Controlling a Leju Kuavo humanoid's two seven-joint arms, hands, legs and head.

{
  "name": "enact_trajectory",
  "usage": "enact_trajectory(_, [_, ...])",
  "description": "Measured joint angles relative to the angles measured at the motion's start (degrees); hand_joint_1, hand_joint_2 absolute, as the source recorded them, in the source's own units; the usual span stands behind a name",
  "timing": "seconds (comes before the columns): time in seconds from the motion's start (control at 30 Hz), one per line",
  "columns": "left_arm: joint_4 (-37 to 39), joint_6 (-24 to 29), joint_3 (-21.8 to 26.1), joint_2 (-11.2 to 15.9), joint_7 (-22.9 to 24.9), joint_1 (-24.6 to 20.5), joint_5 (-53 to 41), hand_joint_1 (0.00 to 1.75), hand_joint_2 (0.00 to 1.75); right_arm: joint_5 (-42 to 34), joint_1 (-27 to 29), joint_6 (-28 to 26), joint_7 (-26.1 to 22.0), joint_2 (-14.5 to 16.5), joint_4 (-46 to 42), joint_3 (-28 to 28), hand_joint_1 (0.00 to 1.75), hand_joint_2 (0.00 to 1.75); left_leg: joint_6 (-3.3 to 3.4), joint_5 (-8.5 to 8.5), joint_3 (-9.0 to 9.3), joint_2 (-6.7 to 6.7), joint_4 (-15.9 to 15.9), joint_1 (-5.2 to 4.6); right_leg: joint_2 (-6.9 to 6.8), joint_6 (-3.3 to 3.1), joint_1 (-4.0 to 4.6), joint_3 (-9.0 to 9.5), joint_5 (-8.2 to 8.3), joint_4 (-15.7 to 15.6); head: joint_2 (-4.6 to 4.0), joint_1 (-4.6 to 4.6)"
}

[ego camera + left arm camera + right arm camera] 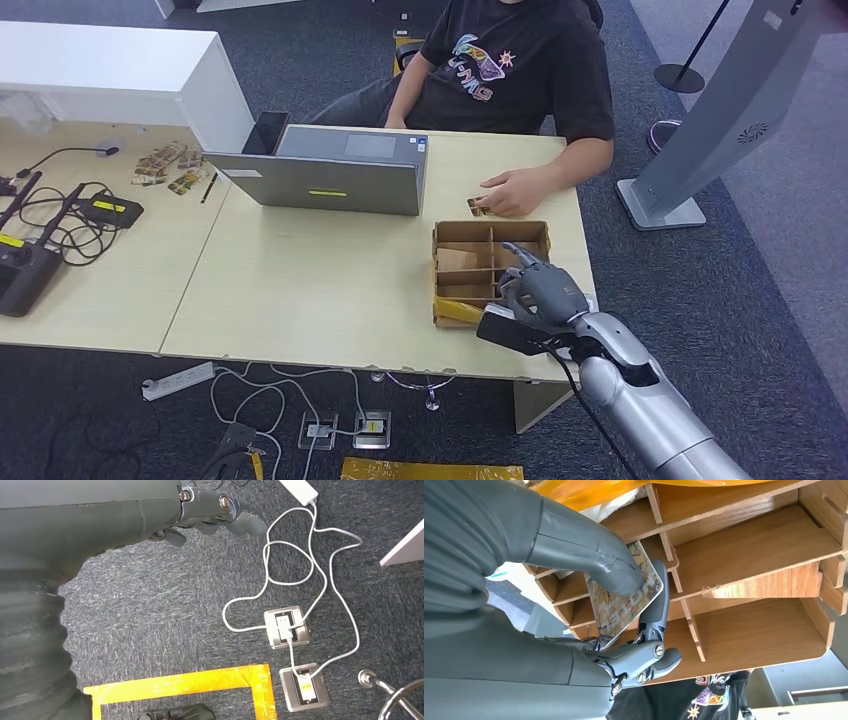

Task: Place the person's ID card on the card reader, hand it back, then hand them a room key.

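Although the card (626, 600) pinched by the right robot hand (540, 290) is thin and evidently light, it should be treated as stiff, smooth-faced and liable to slip or pivot if held by one corner only. The right wrist view shows a printed card clamped between the thick grey thumb (589, 555) on its face and darker fingers (656, 607) along its far edge, at the wooden divider tray (446, 232); whether it is still seated in a compartment or just lifted out cannot be told. Judged from the task, this is probably the room key being drawn from the tray, though the printing is too small to confirm. A hold across the flat faces, near the card's middle, would be the more secure. From the head view the right arm reaches forward over the near right corner of the bench (300, 290), hand bent down onto the tray's right-hand compartments. The left robot hand (220, 517) hangs beside the body above the carpet, fingers loosely curled and holding nothing. The seated person's hand (515, 192) rests on the bench just beyond the tray, with a small card-like item (477, 206) at its fingertips. A grey laptop-like unit (330, 170) stands to the left of the tray.
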Motion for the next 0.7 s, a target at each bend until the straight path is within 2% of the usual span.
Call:
enact_trajectory(0.23, [0.00,0.03,0.00,0.00,-0.03,-0.03,-0.30,0.00,1.75,0.26,0.00,-0.98,0.06,0.08,0.00,0.01,1.75,1.75,0.00,0.00,0.00,0.00,0.00,0.00,0.00,0.00,0.00,0.00,0.00,0.00,0.00,-0.01])
enact_trajectory(0.43, [0.00,0.52,0.00,-0.03,-0.66,-0.04,-0.63,0.00,1.75,0.67,-1.14,-6.27,-1.42,0.09,-0.01,-0.39,1.75,1.75,0.00,0.00,-0.01,0.00,0.00,0.00,0.02,0.00,0.00,0.00,0.01,0.00,0.00,-0.01])
enact_trajectory(0.6, [0.00,0.88,0.00,-0.11,-1.18,-0.11,-1.43,0.00,1.75,-0.24,-6.27,-12.36,-4.70,-0.16,-0.02,-3.34,1.75,1.75,0.01,0.02,0.01,0.02,0.01,-0.02,0.03,0.02,-0.01,-0.01,0.03,0.00,0.00,-0.01])
enact_trajectory(0.7, [0.00,0.88,0.00,-0.17,-1.18,-0.22,-1.79,0.00,1.75,-0.68,-10.66,-13.33,-6.16,-0.62,-0.01,-5.91,1.75,1.75,0.02,0.03,0.01,0.02,0.01,-0.03,0.02,0.02,-0.02,-0.01,0.04,0.00,0.00,-0.01])
